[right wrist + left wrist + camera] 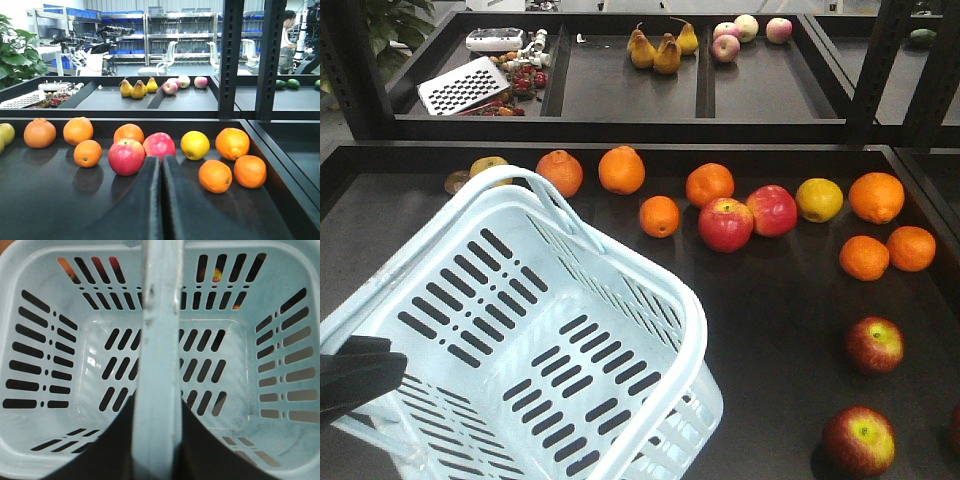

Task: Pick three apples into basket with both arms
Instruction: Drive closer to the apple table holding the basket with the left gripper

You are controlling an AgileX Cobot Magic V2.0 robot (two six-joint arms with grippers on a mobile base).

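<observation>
The pale blue basket (620, 300) sits tilted at the front left, empty inside (90, 355). My left gripper (355, 382) is shut on its handle (159, 340), which runs between the jaws (158, 405). Two dark maroon apples lie at the front right, one (875, 345) behind the other (860, 440). A dark red sliver (956, 428) shows at the right edge. My right gripper (161, 165) is shut and empty, low over the tray, pointing at the bright apples. It is out of the front view, and the maroon apples are out of its view.
Two brighter red apples (725, 223) (772, 210), several oranges (660, 216) and a yellow fruit (819, 199) lie across the black tray. A raised rim (620, 130) divides it from a back tray with pears (655, 50). Black posts (875, 70) stand right.
</observation>
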